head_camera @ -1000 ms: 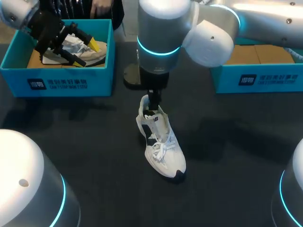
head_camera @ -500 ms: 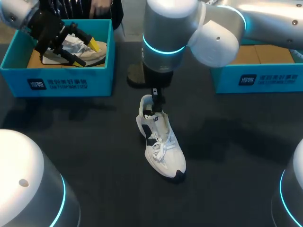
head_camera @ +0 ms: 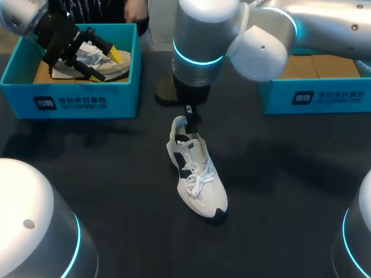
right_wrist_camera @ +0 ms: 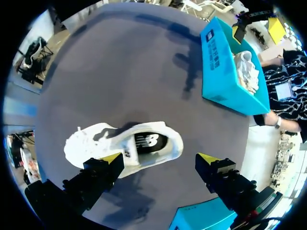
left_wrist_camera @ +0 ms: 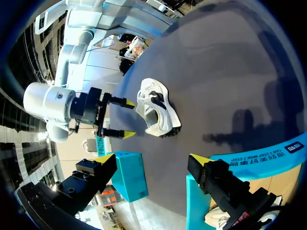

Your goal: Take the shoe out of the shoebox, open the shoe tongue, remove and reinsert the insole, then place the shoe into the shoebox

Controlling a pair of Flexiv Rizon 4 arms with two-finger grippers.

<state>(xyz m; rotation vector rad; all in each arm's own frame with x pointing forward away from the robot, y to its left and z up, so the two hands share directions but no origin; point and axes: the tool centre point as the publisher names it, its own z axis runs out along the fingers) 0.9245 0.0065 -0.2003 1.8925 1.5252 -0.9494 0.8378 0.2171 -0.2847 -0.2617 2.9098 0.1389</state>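
Observation:
A white shoe [head_camera: 197, 174] with a dark sole lies on the dark table, toe toward me. My right gripper [right_wrist_camera: 159, 158] hangs open just above its heel [right_wrist_camera: 168, 143], touching nothing. The dark insole [right_wrist_camera: 146, 142] shows inside the shoe. From the left wrist view the right gripper [left_wrist_camera: 125, 119] stands beside the shoe [left_wrist_camera: 156, 108] with its yellow tips apart. My left gripper [head_camera: 106, 66] is open over the left teal shoebox [head_camera: 69, 101], above a beige shoe [head_camera: 113, 68] with white paper stuffing inside it.
A second teal shoebox [head_camera: 313, 95] stands at the back right, partly under my right arm [head_camera: 261, 40]. Bare dark table lies around and in front of the white shoe.
My right gripper has opened wide and moved a little sideways above the shoe's heel. The shoe and my left arm have stayed put.

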